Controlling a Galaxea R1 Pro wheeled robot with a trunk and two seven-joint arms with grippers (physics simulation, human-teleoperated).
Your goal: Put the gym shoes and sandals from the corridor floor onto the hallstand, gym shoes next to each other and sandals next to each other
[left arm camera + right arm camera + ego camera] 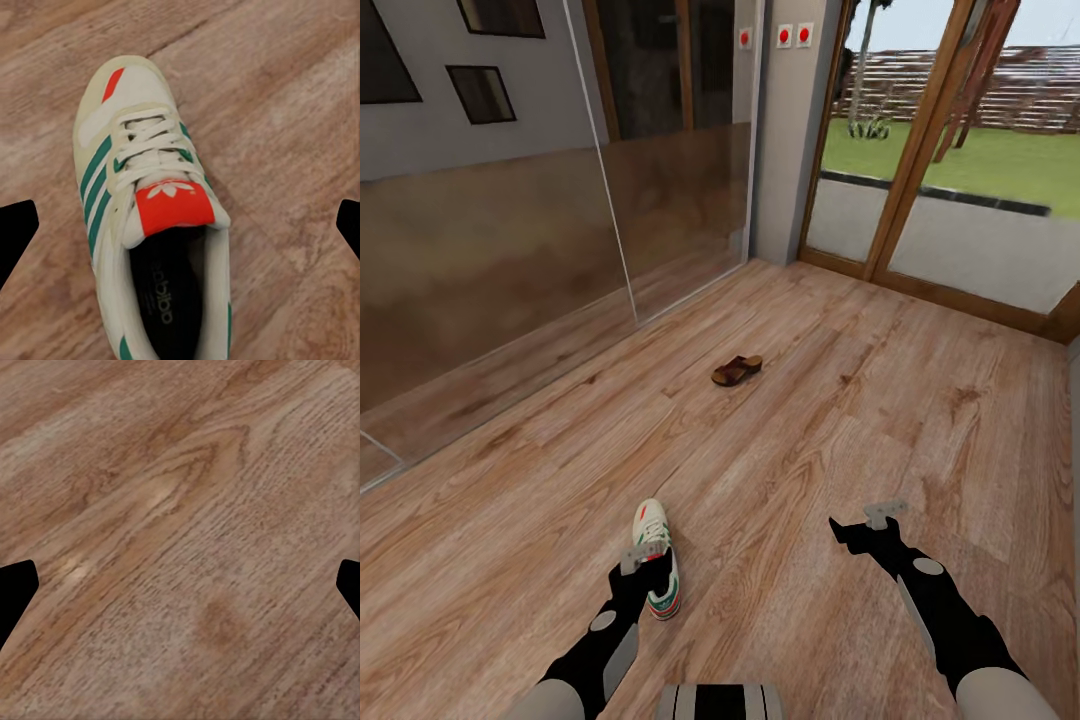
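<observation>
Wood-grain plank corridor floor (810, 420) underfoot, running up to a glass wall (510, 260) at 10 o'clock and a wood-framed glass door (920, 160) at 1 o'clock, lawn beyond. White gym shoe (658, 560) with green stripes lying on the planks at 7 o'clock in the head view, toe pointing away, upright on its sole. Left gripper (644, 556) poised directly over that shoe, fingers spread wide; seen from the left wrist, gym shoe (154, 225) centred between the dark fingertips (16, 232), red-orange tongue patch and laces facing the camera, neither finger touching it. Dark brown sandal (737, 369) resting alone on the floor near 12 o'clock, well apart from the shoe and both arms. Right gripper (870, 520) held over bare planks at 5 o'clock, jaws likewise apart, nothing between them; bare wood floor (180, 540) beneath its fingertips (15, 592) in the right wrist view. Two red-and-white wall plates (785, 36) high on the pillar between glass wall and door.
</observation>
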